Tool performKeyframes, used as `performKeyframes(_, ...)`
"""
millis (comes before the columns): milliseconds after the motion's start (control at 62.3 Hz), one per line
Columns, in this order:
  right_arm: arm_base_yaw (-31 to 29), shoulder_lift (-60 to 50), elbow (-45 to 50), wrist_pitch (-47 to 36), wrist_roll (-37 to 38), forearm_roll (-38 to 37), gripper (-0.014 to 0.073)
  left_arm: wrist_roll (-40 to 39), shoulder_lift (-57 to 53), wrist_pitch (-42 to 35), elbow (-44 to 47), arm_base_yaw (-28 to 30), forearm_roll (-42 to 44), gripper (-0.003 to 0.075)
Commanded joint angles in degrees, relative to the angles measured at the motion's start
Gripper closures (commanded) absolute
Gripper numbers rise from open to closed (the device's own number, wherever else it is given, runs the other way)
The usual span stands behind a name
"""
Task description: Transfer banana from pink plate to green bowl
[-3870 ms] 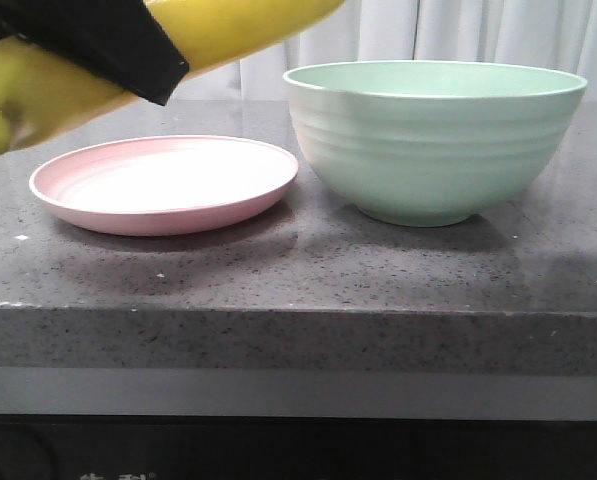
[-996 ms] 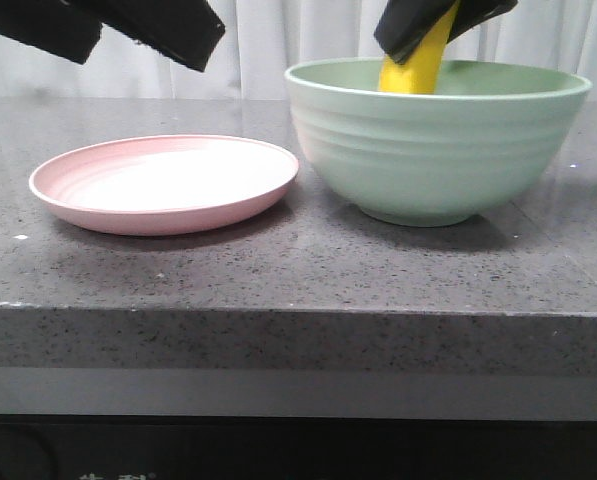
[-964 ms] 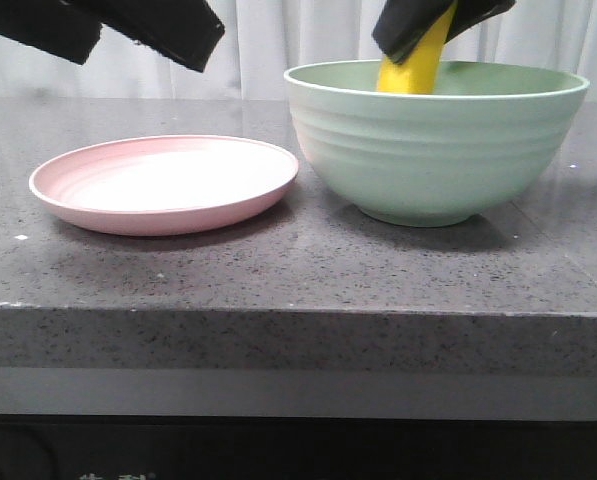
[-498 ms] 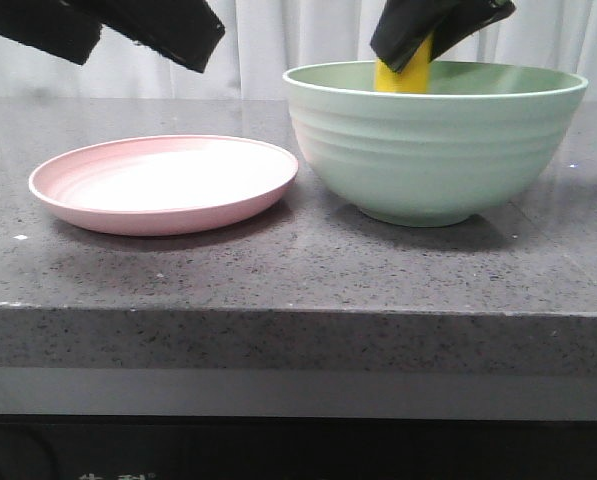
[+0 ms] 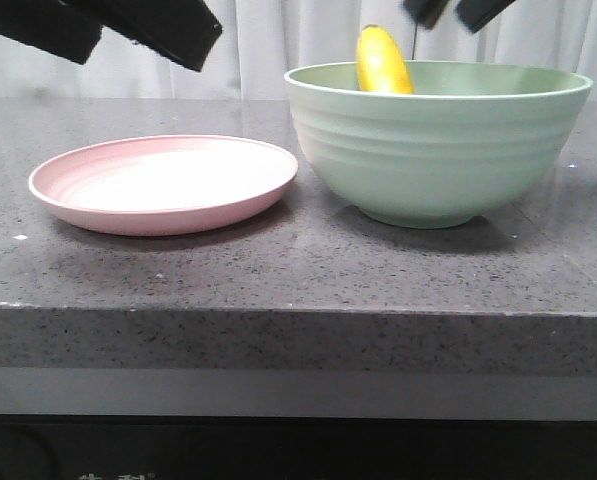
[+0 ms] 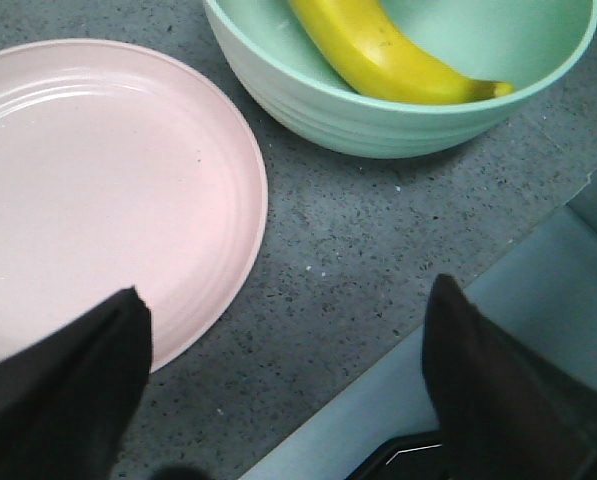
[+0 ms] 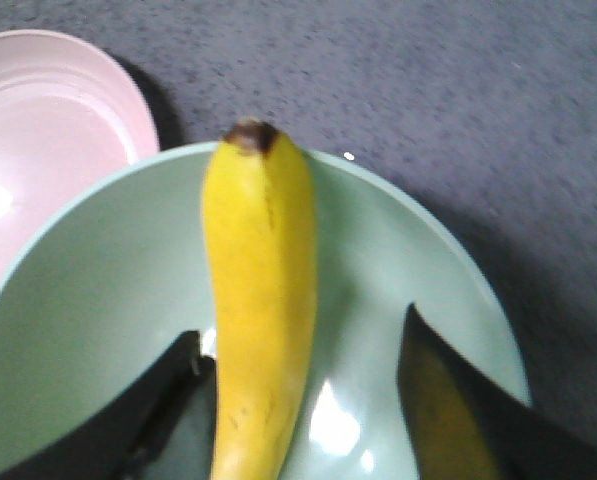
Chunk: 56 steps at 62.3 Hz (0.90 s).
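The yellow banana (image 5: 381, 60) lies loose inside the mint-green bowl (image 5: 438, 150), leaning on its wall with one end above the rim. My right gripper (image 5: 453, 15) is open just above the bowl and grips nothing. In the right wrist view the banana (image 7: 261, 300) lies between the spread fingers (image 7: 448, 400) of my right gripper (image 7: 303, 335), inside the bowl (image 7: 68, 290). The pink plate (image 5: 163, 185) is empty, left of the bowl. My left gripper (image 5: 128, 40) is open and empty, high above the plate's edge. In the left wrist view it (image 6: 288, 290) hovers by the plate's edge, with the bowl (image 6: 378, 125) and the banana (image 6: 388, 60) off to the side.
Plate and bowl stand on a dark speckled stone counter (image 5: 298, 270) whose front edge (image 5: 298, 330) is close to the camera. A white curtain (image 5: 278, 40) hangs behind. The counter's front edge shows in the left wrist view (image 6: 458, 330).
My right gripper has opened, let go of the banana and risen. The banana has dropped and now leans against the bowl's wall. The left arm has not moved.
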Motion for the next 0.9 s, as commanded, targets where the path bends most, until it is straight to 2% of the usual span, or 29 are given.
performKeyframes(0,0.02,-3.21,-4.64,4.46,9.02,-5.72,0.0368,-0.54,-1.03,-4.38,-1.7,1.84,0.03,0.0325)
performKeyframes(80,0.02,-3.21,-6.19,7.08,9.55,-7.76,0.051,-0.54,-1.03,-4.9,-1.7,4.3,0.03,0.0461)
performKeyframes(161,0.02,-3.3,-6.43,7.7,9.55,-7.81,0.0596,-0.54,-1.03,-5.15,-1.7,6.98,0.03,0.0591)
performKeyframes(193,0.02,-3.57,-6.43,7.71,9.55,-7.81,0.0631,-0.54,-1.03,-5.41,-1.7,8.49,0.03,0.0682)
performKeyframes(225,-0.05,-3.66,-6.43,7.71,9.55,-7.93,0.0647,-0.54,-1.03,-5.67,-1.7,9.51,0.23,0.0731)
performKeyframes(401,-2.74,-6.72,-5.55,5.7,9.55,-8.0,0.0663,-0.54,-1.88,-7.42,-1.7,17.25,0.45,0.0738)
performKeyframes(530,-4.37,-13.14,0.06,-0.89,9.33,-8.34,0.0663,-0.54,-4.57,-7.42,-1.7,23.29,0.45,0.0738)
performKeyframes(707,-4.52,-26.1,16.2,-13.2,7.09,-8.39,0.0663,-0.54,-11.1,-8.31,-0.65,31.83,2.69,0.0738)
performKeyframes(883,-4.52,-40.55,34.45,-27.37,7.07,-8.39,0.0663,-0.54,-19.16,-12.23,4.44,35.67,3.38,0.0738)
